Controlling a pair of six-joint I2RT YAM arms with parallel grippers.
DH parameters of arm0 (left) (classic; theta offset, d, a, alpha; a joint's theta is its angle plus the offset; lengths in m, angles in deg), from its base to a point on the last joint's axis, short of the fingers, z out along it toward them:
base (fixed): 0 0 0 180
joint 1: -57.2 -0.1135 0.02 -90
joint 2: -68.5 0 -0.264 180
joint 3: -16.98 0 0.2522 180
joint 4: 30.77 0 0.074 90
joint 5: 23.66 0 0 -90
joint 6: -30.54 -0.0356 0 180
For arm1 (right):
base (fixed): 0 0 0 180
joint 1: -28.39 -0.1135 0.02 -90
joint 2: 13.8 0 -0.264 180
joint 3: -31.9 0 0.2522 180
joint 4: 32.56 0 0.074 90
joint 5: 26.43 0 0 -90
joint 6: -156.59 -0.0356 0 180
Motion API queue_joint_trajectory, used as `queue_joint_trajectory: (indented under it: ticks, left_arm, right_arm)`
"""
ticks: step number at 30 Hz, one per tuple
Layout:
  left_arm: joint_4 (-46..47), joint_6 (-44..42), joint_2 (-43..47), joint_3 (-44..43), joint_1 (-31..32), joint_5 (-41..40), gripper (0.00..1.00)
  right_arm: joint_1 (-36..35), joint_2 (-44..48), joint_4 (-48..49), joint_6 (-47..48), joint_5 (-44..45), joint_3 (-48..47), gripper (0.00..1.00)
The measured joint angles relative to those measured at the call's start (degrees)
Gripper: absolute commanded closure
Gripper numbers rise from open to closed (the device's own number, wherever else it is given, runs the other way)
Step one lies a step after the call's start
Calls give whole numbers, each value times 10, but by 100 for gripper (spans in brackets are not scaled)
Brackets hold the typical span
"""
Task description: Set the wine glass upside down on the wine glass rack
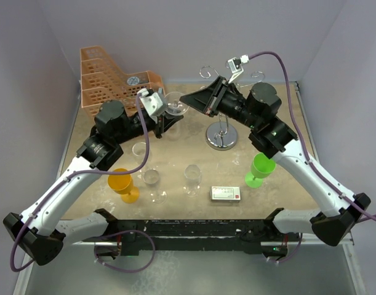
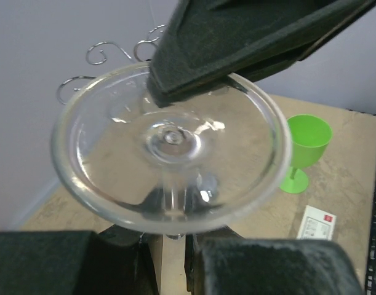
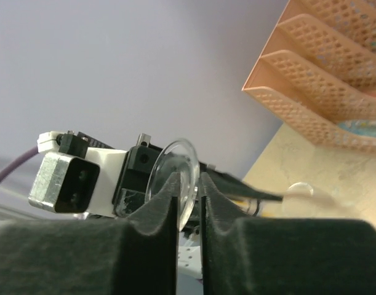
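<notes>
The clear wine glass (image 1: 174, 104) is held in the air left of the wine glass rack (image 1: 221, 138), a chrome stand with scroll arms (image 2: 104, 52). My left gripper (image 1: 166, 118) is shut on the stem, which runs down between its fingers (image 2: 173, 246). The round foot (image 2: 172, 144) faces the left wrist camera. My right gripper (image 1: 186, 99) reaches in from the right. Its two fingers stand on either side of the foot's rim (image 3: 175, 166), closed on it (image 3: 188, 184). One black right finger (image 2: 237, 43) lies across the top of the foot.
An orange lattice basket (image 1: 108, 77) stands at the back left. On the table are a green goblet (image 1: 260, 169), an orange goblet (image 1: 123, 183), clear glasses (image 1: 152, 179) (image 1: 192, 177) and a small white card box (image 1: 225, 193).
</notes>
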Motion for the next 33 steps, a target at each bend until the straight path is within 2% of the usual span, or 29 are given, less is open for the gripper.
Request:
queue_joint_trajectory:
  ticks: [1, 4, 7, 14, 19, 20, 21, 24, 26, 30, 33]
  left_arm:
    - [3, -1, 0, 2, 0, 0, 99]
    - [21, -11, 1, 9, -1, -6, 96]
    - [51, -11, 2, 26, 0, -5, 100]
    - [122, 6, 12, 59, 3, 0, 100]
    - [138, 14, 16, 67, 3, 5, 100]
    - [139, 15, 17, 68, 3, 7, 100]
    - [141, 16, 17, 68, 3, 7, 100]
    - [144, 21, 17, 70, 3, 9, 100]
    - [143, 30, 17, 73, 3, 9, 100]
    - [153, 43, 3, 83, 3, -6, 100]
    - [162, 50, -11, 90, 3, -27, 100]
  right_arm:
    - [0, 0, -3, -11, 2, 0, 100]
    - [-4, 3, -9, -40, 22, 2, 100]
    - [-7, 15, -12, -64, 43, 13, 100]
    - [-11, 37, -29, -99, 85, 20, 100]
    - [-12, 46, -24, -119, 94, 30, 100]
    - [-12, 47, -24, -123, 97, 32, 98]
    - [-13, 49, -23, -127, 101, 34, 88]
    - [-14, 53, -23, -130, 117, 38, 51]
    - [-10, 64, -8, -125, 146, 52, 39]
    - [-3, 108, 12, -99, 198, 91, 27]
    - [-3, 150, 17, -57, 232, 120, 24]
